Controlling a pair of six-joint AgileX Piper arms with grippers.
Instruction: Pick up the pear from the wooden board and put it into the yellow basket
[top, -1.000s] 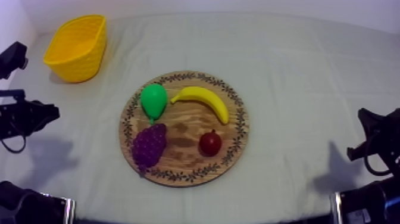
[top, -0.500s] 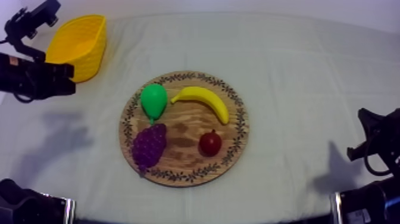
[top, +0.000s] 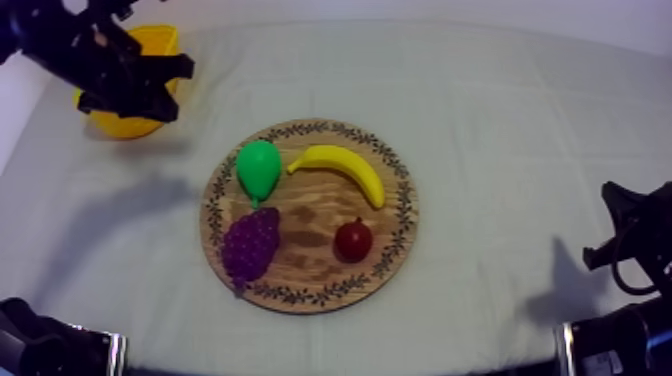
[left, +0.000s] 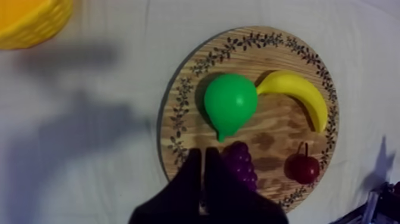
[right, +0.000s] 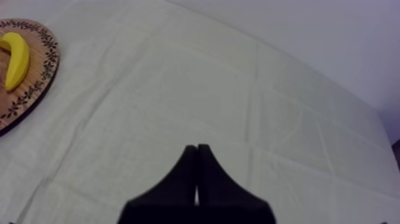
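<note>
The green pear (top: 258, 168) lies on the round wooden board (top: 310, 215) at its upper left, stem toward the grapes. The yellow basket (top: 125, 125) stands at the table's far left corner. My left gripper (top: 172, 95) hangs over the basket's right side, well left of and behind the pear. In the left wrist view its fingers (left: 202, 164) lie together as a narrow wedge, shut on nothing, with the pear (left: 231, 104) just ahead of them. My right gripper (top: 612, 225) rests low at the right edge, shut (right: 196, 156) over bare cloth.
On the board with the pear are a banana (top: 345, 168), a purple bunch of grapes (top: 250, 245) and a small red fruit (top: 353, 240). Bare cloth surrounds the board, with wide free room to its right.
My left arm has swung up from the left edge and to the right, now over the basket. The right arm and all the fruit have stayed put.
</note>
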